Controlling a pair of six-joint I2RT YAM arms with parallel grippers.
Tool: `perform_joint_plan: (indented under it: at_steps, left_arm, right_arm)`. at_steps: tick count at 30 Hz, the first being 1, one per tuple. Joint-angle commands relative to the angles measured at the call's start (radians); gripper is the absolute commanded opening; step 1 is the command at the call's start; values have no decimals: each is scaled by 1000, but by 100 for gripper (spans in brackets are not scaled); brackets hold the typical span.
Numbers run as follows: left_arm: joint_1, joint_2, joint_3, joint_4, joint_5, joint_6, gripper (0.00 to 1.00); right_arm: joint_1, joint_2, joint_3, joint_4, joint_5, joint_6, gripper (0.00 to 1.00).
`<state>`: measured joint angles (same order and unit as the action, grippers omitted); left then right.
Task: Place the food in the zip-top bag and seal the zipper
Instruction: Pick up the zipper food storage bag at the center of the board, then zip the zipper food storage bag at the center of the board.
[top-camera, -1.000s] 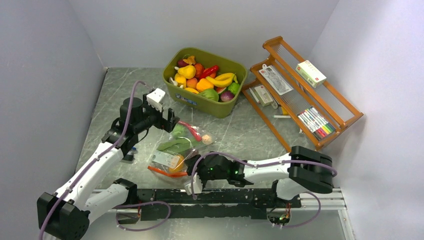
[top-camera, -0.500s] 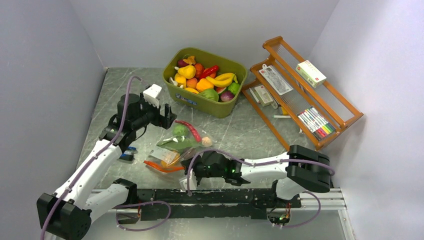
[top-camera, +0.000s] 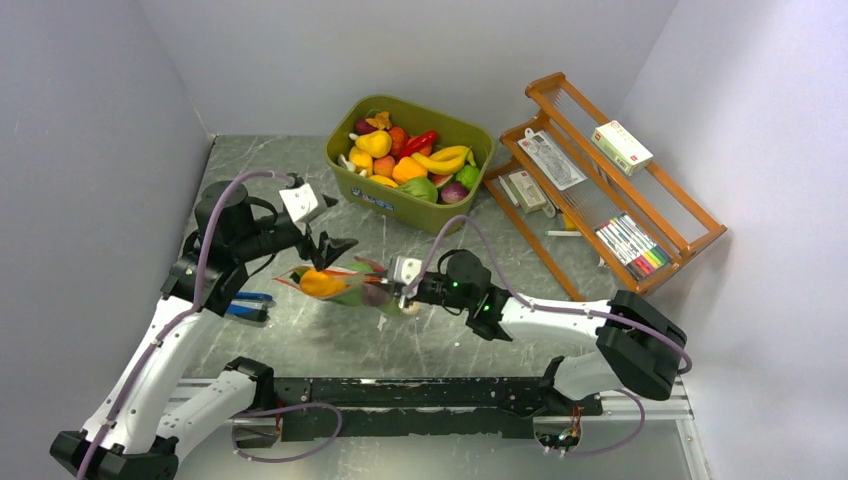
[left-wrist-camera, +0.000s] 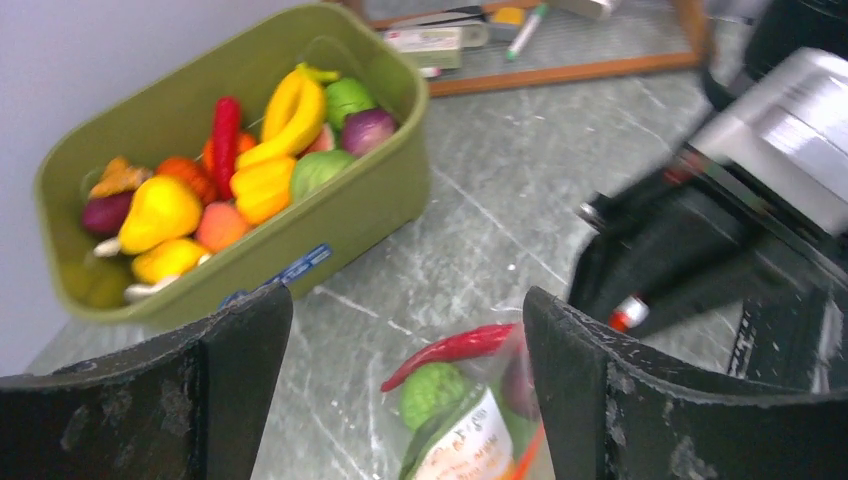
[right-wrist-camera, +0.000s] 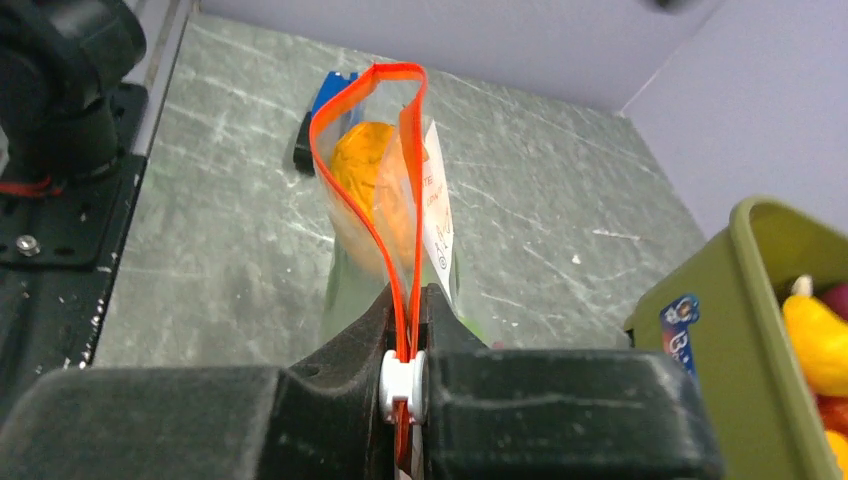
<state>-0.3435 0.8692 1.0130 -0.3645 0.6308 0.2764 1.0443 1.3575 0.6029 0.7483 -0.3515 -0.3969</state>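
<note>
Pinching the zipper (right-wrist-camera: 393, 68) at its near end, the right gripper (right-wrist-camera: 405, 385) keeps its fingers pressed together on the red-orange strip; the zip-top bag (top-camera: 345, 288) hangs between the two grippers, in front of the olive tub (top-camera: 395, 205); through the plastic show an orange piece (right-wrist-camera: 370, 170), a red chili (left-wrist-camera: 455, 347) and a green round one (left-wrist-camera: 430, 392); the tub holds a heap of other toy fruit; the right wrist view shows the bag's mouth gaping in a loop; the left wrist view shows the left gripper (left-wrist-camera: 405, 310) spread wide, the bag below between its fingers; from above, the bag's long axis runs left to right, the zipper leading from the right gripper towards the left arm.
</note>
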Motion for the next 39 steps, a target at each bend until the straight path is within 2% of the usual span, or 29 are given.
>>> perform_joint_plan:
  at_steps: [1,5,11,19,27,31,36,37,39]
  left_arm:
    - [3,-11,-54,-22,263,142,86]
    - [-1,2,-73,-34,353,206,89]
    - [-32,79,-49,-101,396,297,94]
    - [-140,140,-19,-158,271,286,92]
    - [-162,93,24,-193,174,291,89]
    - [-163,74,7,-187,167,330,88]
    - [-163,100,-15,-202,161,370,75]
    - [-162,114,-18,-206,165,379,69]
    - [-163,128,-25,-204,166,389,51]
  right_arm:
    - [-99,9,-33,158,-111,310,0]
    - [-187,8,-76,274,-165,455,0]
    - [-240,10,-73,290,-177,584,0]
    - [-248,-34,9,235,-194,699,0]
    - [-239,-40,109,280,-356,800,0]
    - [-240,-26,112,256,-351,785,0]
    - [-239,-6,79,317,-361,832,0]
    - [-240,-6,67,330,-358,837,0]
    - [-240,-10,53,325,-353,829,0]
